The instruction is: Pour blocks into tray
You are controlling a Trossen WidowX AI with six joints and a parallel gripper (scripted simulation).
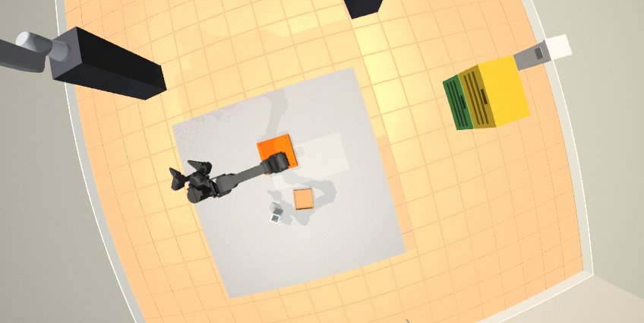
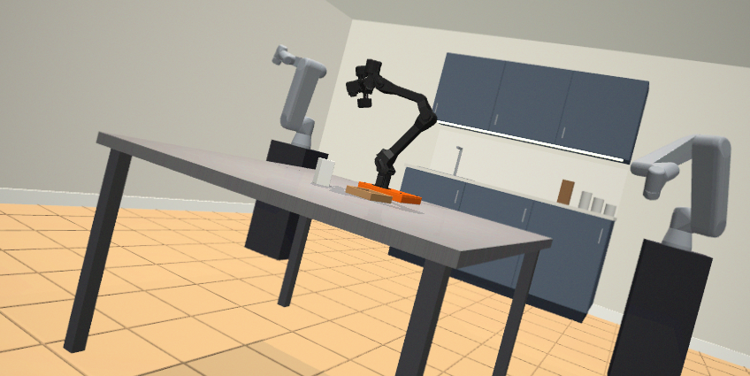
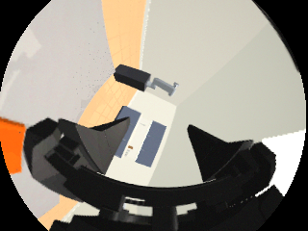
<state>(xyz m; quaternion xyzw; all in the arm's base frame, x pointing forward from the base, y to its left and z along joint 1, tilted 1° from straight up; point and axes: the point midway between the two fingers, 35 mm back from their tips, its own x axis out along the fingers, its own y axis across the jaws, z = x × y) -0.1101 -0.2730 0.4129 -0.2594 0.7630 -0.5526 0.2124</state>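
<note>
The white cup (image 1: pixel 275 218) (image 2: pixel 325 172) stands upright on the grey table (image 1: pixel 253 256) (image 2: pixel 236 174). Something blue shows inside its mouth in the top view; how many blocks it holds cannot be told. The shallow light-brown tray (image 1: pixel 303 199) (image 2: pixel 363 194) lies beside the cup, and no blocks show in it. My gripper (image 1: pixel 180 165) (image 2: pixel 355 96) (image 3: pixel 159 122) is open and empty. It is high above the table, out over its edge on the left in the top view, well away from cup and tray. Neither cup nor tray shows in the wrist view.
The orange base plate (image 1: pixel 272 145) (image 2: pixel 410 197) of my arm is on the table, close to the tray. Dark pedestals (image 1: pixel 108 66) (image 2: pixel 657 303) with grey arms stand off the table. A yellow and green cabinet (image 1: pixel 503 93) stands on the floor. Blue kitchen cupboards (image 2: pixel 536 103) line the wall.
</note>
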